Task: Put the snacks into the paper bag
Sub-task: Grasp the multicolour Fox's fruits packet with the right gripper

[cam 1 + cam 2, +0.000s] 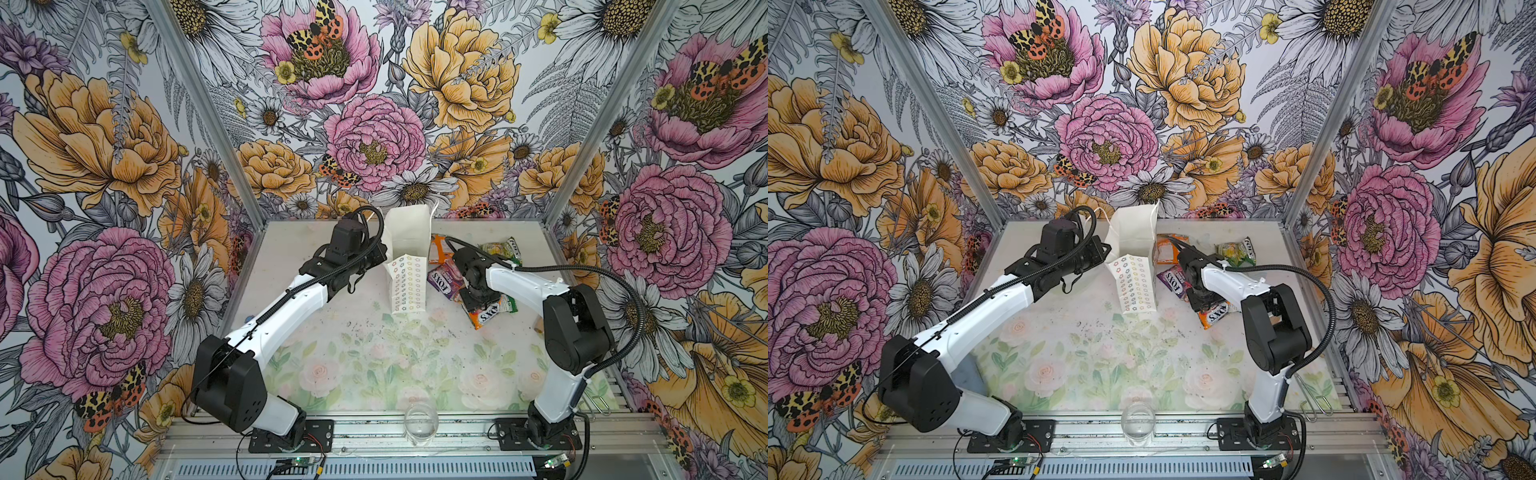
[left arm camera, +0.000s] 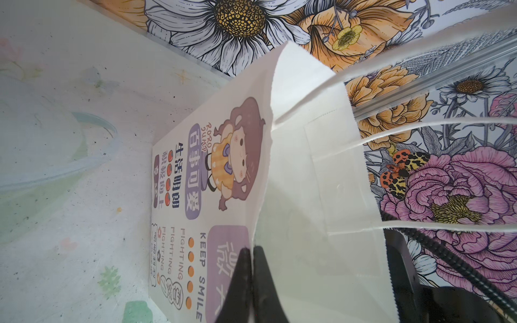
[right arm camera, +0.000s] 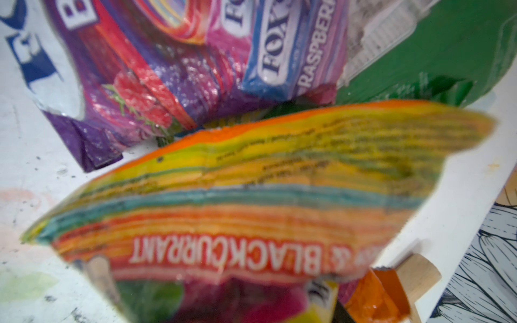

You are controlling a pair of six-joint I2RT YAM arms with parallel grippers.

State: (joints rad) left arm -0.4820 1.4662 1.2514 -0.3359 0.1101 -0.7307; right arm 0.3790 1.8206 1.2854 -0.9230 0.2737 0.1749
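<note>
The white paper bag (image 1: 409,282) (image 1: 1136,286) stands upright at the back middle of the table, mouth open. My left gripper (image 1: 382,251) (image 1: 1106,249) (image 2: 251,249) is shut on its left rim, the paper wall (image 2: 307,167) pinched between the black fingers. Right of the bag lie the snacks. My right gripper (image 1: 480,301) (image 1: 1204,305) is down on an orange packet (image 1: 486,318) (image 3: 251,195), which fills the right wrist view and hides the jaws. Beside it are a purple packet (image 1: 442,278) (image 3: 156,84) and a green one (image 1: 509,305) (image 3: 447,50).
Further back lie another orange packet (image 1: 438,249) against the bag and a yellow-green one (image 1: 500,249). A clear glass (image 1: 420,424) (image 1: 1138,424) stands at the front edge between the arm bases. A wooden piece (image 3: 416,274) sits by the right wall. Flowered walls close three sides.
</note>
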